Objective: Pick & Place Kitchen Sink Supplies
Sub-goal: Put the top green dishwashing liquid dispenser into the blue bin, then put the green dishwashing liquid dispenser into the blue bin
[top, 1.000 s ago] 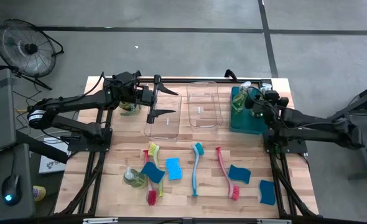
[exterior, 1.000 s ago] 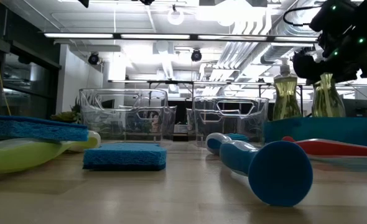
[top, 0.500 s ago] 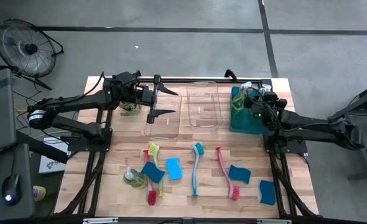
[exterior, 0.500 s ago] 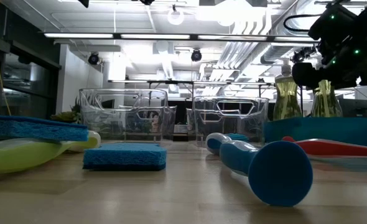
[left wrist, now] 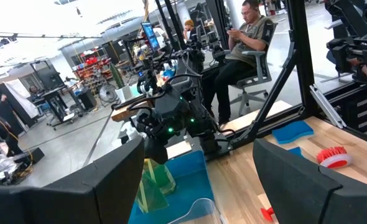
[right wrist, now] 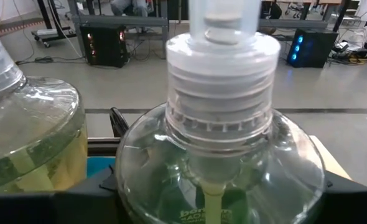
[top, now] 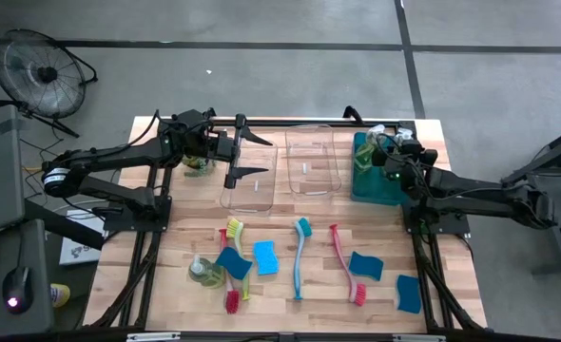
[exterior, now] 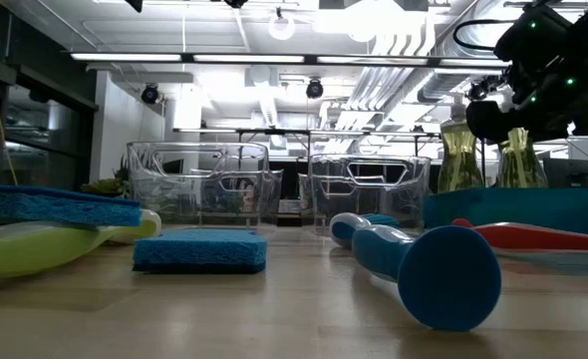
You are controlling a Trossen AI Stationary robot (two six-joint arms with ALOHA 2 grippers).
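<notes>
Workshop hall with a grey floor; a slatted wooden table (top: 290, 313) carries the lot.

Soap bottles: two stand upright in the teal bin (top: 376, 185) at the table's far right; the nearer bottle (right wrist: 218, 162) fills the right wrist view, white pump collar, yellow-green soap, green print at its base too cropped to read. Its neighbour (right wrist: 28, 137) stands just beside it. A third bottle (top: 201, 271) lies near the front left, well apart from the bin.

Right gripper (top: 387, 157): over the bin at the bottles' tops. Whether its fingers are apart or closed on the bottle cannot be told. Since a second ago it has shifted slightly toward the bin's left and sits a little lower in the low view.

Left gripper (top: 252, 157): fingers apart, holding nothing, above the clear bin (top: 252, 176) two bins left of the teal one; unchanged.

Brushes: teal (top: 299, 255), red (top: 345, 263), and a yellow-green one (top: 236, 237) in front of the bins.

Sponges: four blue, e.g. (top: 265, 256), in front of the bins.

A seated person (left wrist: 242, 43) is beyond the table.
</notes>
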